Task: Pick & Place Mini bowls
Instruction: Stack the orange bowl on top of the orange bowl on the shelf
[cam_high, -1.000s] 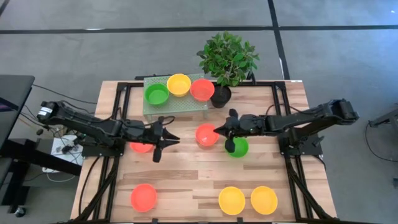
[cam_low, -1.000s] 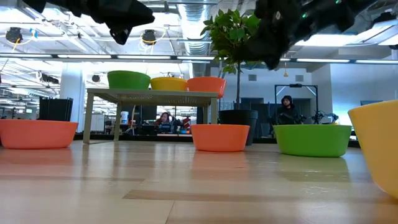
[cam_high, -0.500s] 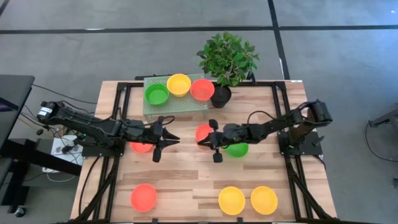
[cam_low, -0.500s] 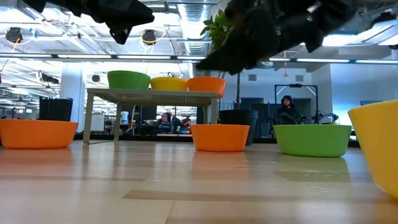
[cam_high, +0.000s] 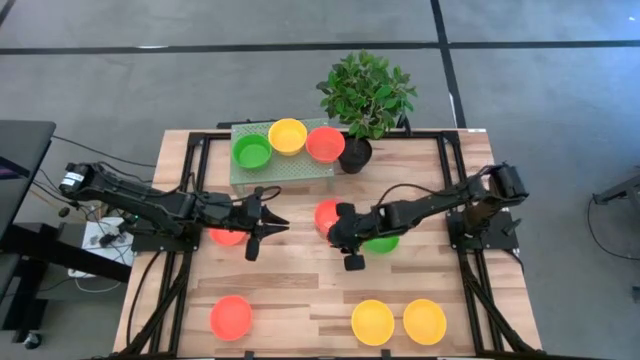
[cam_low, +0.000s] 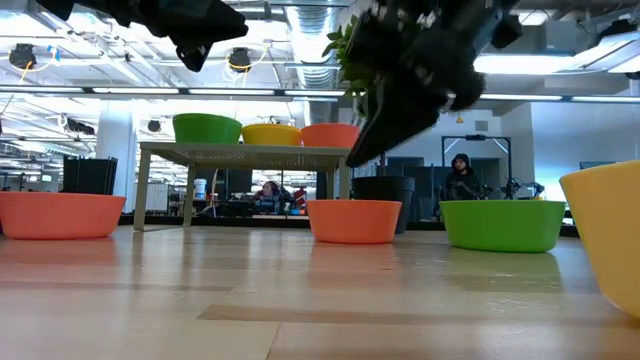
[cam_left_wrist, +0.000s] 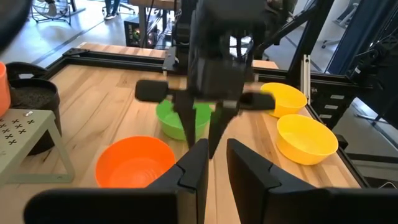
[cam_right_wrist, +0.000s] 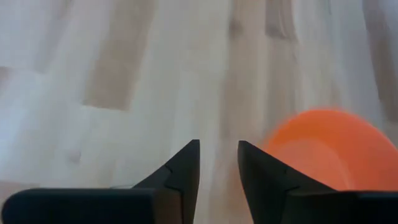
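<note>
A: Where are the bowls?

B: Three sit on the green stand (cam_high: 280, 165) at the table's far edge: a green one (cam_high: 252, 152), a yellow one (cam_high: 287, 135) and a red one (cam_high: 325, 144). Mid-table, a red bowl (cam_high: 325, 214) lies touching or just beside a green bowl (cam_high: 382, 240). Another red bowl (cam_high: 226, 236) peeks out under the left arm. Near the front edge lie a red bowl (cam_high: 231, 317) on the left and two yellow bowls (cam_high: 373, 322) (cam_high: 425, 321) just beside each other on the right.

A: And the right gripper (cam_high: 344, 236)?

B: Above the table, over the near edge of the mid-table red bowl, pointing down at the wood. Its wrist view shows the fingers slightly apart with nothing between them, the red bowl (cam_right_wrist: 326, 149) just off to one side.

A: The left gripper (cam_high: 268, 224)?

B: It hangs above the table left of centre, fingers a little apart, empty, facing the right arm.

A: Anything else?

B: A potted plant (cam_high: 365, 97) at the far edge, beside the stand. In the low view a person (cam_low: 461, 176) sits in the room behind.
</note>
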